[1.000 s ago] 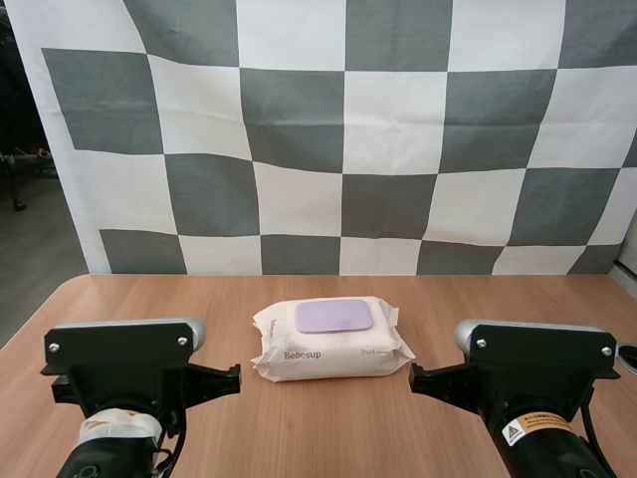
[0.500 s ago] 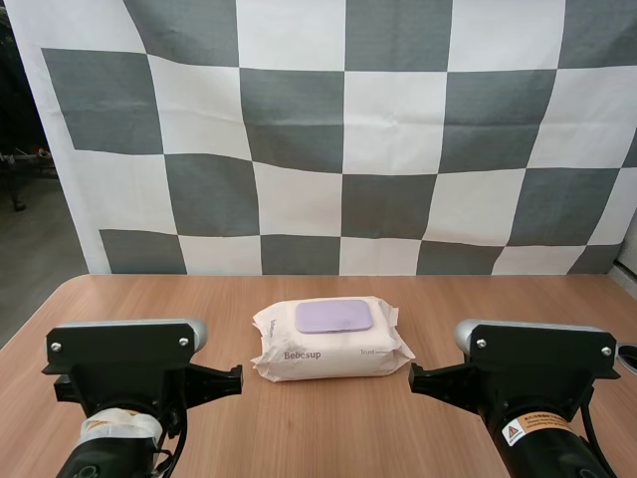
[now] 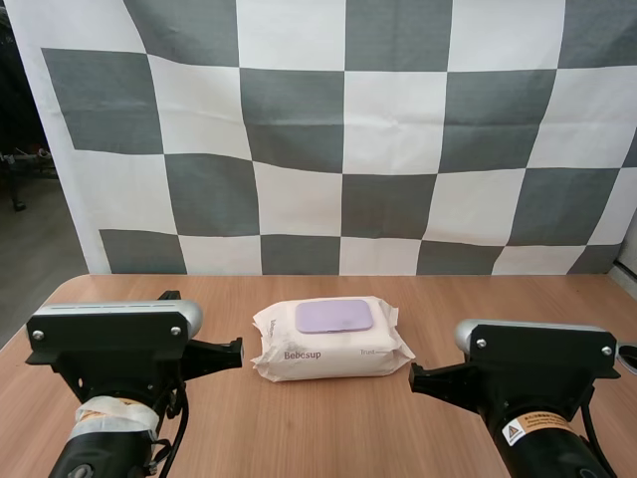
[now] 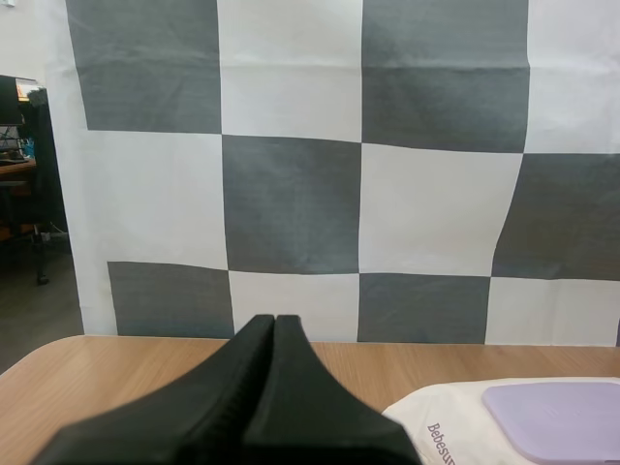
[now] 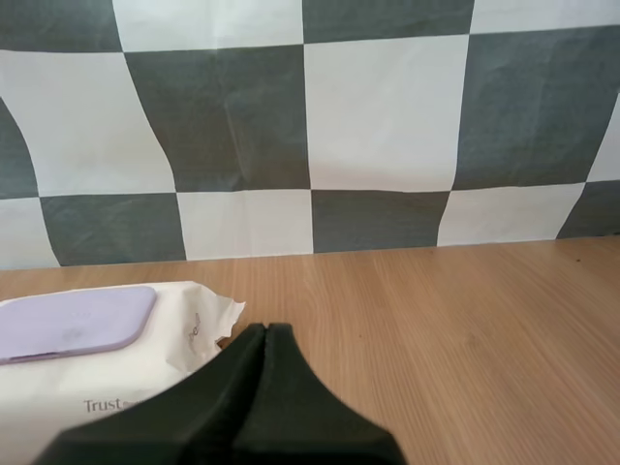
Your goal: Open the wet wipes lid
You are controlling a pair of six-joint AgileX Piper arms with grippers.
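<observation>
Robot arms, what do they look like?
Both are black and boxy with silver-grey tops. The left arm wears pale tape, the right arm a warning-triangle label. The left hand and right hand each have two black, pointed fingers.

I find the pack of wet wipes (image 3: pixel 331 339) lying flat, centred on the counter (image 3: pixel 328 428): cream wrap (print toward me), lilac lid (image 3: pixel 334 317) shut on top.

High view looks down from behind; 2 wrist views face forward, low, sharing the wet wipes pack (image 3: pixel 331 344)
</observation>
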